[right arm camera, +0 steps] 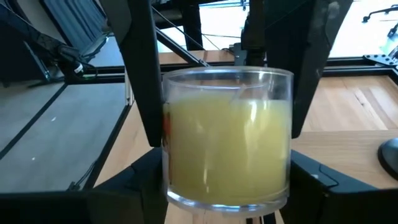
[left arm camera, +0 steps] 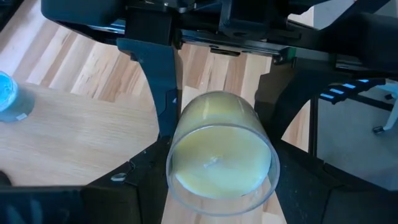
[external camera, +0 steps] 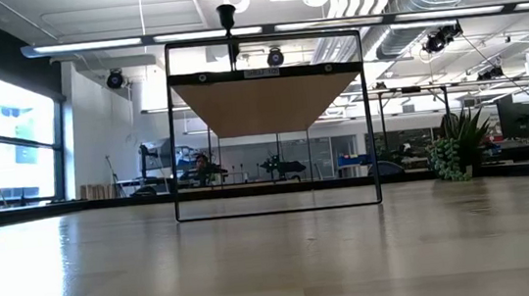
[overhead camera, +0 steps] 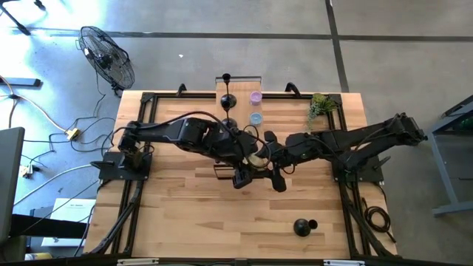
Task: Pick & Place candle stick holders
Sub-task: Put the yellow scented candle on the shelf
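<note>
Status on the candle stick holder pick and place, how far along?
Done: two candle stick holders sit on the raised stand. In hand: left gripper clamps a glass candle jar mid-table, right gripper at it too. Left: third holder lying near the front edge.

Both arms [overhead camera: 251, 151] crowd the table's [overhead camera: 170, 214] middle; its near half lies open save one candle stick holder [overhead camera: 303, 227].
</note>
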{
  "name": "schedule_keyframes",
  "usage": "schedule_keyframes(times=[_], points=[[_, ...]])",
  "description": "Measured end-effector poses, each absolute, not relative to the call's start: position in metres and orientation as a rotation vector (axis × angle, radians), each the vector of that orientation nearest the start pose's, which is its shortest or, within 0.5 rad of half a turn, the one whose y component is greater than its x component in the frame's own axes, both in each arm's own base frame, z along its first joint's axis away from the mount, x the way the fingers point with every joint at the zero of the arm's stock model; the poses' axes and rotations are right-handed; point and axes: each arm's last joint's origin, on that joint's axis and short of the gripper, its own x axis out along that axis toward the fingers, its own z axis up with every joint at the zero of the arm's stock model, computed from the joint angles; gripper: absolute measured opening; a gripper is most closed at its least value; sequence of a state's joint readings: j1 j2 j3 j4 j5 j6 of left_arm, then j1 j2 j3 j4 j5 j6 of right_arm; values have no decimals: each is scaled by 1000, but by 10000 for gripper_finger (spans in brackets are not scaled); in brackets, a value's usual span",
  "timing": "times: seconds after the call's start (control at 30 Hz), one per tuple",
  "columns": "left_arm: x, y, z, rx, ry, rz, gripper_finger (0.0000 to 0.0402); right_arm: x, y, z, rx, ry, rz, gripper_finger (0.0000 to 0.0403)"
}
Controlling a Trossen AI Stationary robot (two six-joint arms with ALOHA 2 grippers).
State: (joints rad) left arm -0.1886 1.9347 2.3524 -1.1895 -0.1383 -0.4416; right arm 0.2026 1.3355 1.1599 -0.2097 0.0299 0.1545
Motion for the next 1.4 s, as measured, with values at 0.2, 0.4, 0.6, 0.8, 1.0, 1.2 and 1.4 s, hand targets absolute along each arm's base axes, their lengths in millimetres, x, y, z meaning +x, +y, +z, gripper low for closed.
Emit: schedule_keyframes(times=[0.2,0.4,0.6,0.8,1.0,1.2,1.4], points=[[377,-68,439,-295,740,113,223,295,60,343,90,359,162,249],[378,-65,439,-303,742,101,223,295,59,342,91,369,178,251],[378,-61,439,-306,746,102,223,296,57,342,98,372,171,211],[378,-61,439,-303,748,94,223,296,57,342,95,371,171,211],[379,-62,439,-294,740,91,274,296,57,342,85,369,173,211],[377,-62,442,-299,736,79,343,296,57,342,85,370,173,211],[374,-61,460,-317,589,74,358,295,57,341,91,379,165,211]])
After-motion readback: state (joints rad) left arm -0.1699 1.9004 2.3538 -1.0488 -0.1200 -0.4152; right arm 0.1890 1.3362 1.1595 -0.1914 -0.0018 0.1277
